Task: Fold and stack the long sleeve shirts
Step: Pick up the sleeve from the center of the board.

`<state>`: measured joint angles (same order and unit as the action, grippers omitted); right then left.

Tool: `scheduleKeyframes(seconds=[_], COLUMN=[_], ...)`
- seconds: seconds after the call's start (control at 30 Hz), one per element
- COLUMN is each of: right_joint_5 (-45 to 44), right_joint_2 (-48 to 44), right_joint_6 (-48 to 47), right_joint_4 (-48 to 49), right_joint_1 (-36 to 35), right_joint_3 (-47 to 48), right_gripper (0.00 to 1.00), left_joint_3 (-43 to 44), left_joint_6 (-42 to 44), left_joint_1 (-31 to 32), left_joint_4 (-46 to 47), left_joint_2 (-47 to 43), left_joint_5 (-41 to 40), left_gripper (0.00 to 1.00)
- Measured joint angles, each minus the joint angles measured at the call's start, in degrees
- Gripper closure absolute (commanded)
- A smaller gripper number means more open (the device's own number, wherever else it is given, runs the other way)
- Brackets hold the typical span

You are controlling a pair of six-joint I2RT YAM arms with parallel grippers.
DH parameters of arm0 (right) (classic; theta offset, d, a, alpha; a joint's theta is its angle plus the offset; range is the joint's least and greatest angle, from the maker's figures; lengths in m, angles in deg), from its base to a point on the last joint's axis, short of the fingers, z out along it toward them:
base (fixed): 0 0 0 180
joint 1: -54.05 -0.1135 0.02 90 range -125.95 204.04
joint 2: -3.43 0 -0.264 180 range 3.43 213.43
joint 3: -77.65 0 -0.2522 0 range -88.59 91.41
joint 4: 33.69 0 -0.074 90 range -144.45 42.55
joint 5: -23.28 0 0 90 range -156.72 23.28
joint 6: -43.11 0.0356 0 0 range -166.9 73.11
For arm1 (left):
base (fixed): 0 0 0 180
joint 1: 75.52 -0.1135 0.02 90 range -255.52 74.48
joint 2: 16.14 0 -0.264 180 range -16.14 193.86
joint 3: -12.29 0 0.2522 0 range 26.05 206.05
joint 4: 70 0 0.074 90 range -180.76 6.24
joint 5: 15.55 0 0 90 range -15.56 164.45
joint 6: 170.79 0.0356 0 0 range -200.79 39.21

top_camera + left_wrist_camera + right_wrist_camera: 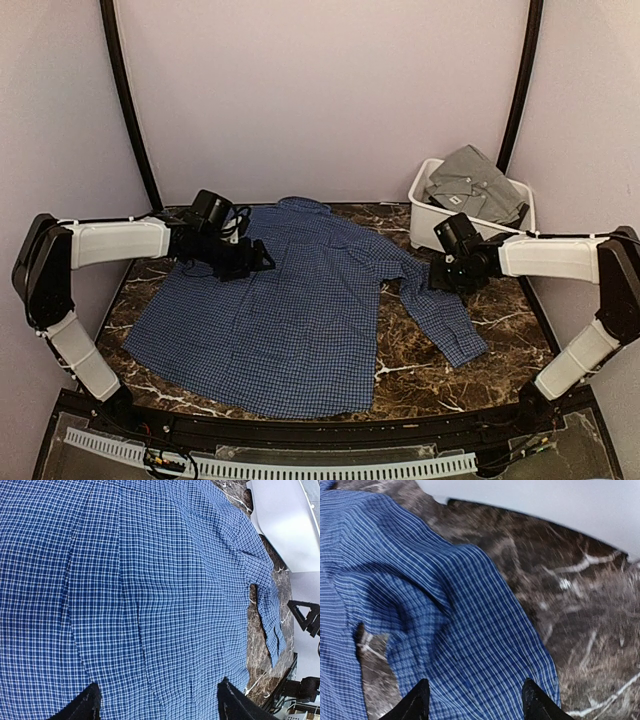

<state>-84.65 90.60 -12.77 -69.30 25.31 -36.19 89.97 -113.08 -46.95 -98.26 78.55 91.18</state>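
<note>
A navy-blue checked long sleeve shirt point(290, 310) lies spread flat on the dark marble table, collar toward the back, its right sleeve point(440, 310) stretched out to the right. My left gripper point(262, 262) hovers open over the shirt's upper left part; the wrist view shows checked cloth point(150, 605) under its spread fingertips point(90, 702). My right gripper point(440, 278) is open just above the sleeve's lower half, nothing held between its fingertips point(532, 702). A grey shirt point(475, 185) lies folded in the white bin.
The white plastic bin point(425, 225) stands at the back right corner, close behind my right gripper. Its wall point(545, 505) fills the top of the right wrist view. Bare marble point(500, 330) shows right of the sleeve.
</note>
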Motion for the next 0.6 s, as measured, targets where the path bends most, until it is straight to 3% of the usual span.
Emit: scheduleKeyframes(seconds=[0.2,0.47,0.6], right_joint_5=[-0.6,-1.8,-2.8], right_joint_2=[-3.4,3.3,6.2], right_joint_6=[7.4,11.1,11.9], right_joint_4=[-2.6,1.7,4.8], right_joint_1=[0.0,0.3,0.7], right_joint_3=[-6.5,-6.8,-6.8], right_gripper=[0.42,0.49,0.61], left_joint_3=[1.0,1.5,1.5], left_joint_6=[0.3,0.7,0.7], left_joint_1=[0.0,0.1,0.2], left_joint_4=[0.3,0.3,0.3], left_joint_2=[0.9,1.3,1.3], left_joint_5=[1.6,2.5,2.6], left_gripper=[0.21,0.21,0.21])
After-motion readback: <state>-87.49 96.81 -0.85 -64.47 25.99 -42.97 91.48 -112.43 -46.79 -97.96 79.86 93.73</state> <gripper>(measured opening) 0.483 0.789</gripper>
